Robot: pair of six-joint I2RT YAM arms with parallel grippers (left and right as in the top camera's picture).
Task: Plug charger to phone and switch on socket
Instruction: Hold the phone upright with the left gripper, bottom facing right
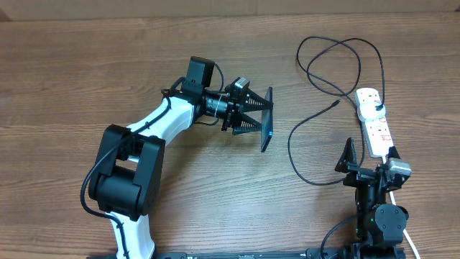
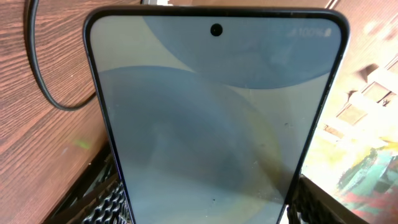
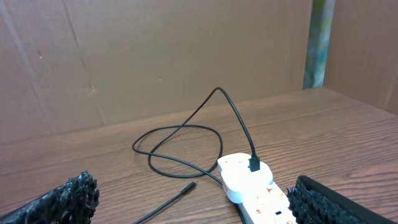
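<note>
Left hand (image 1: 253, 115) clamped on phone (image 1: 267, 137), held on edge over desk (image 1: 86, 86). Right hand (image 1: 370, 164) wide open, empty, beside socket (image 1: 376, 128). Charger (image 1: 290, 144) loops on desk, white plug head (image 1: 369, 101) in socket, connector tip (image 1: 336, 105) free between phone and socket. My plan: pinch cable just behind tip, keep tip level, hold phone steady, port toward tip.

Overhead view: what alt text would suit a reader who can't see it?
The left gripper holds the phone on edge over a wooden table. The charger lies looped, plugged into the socket, beside the open right gripper.
</note>
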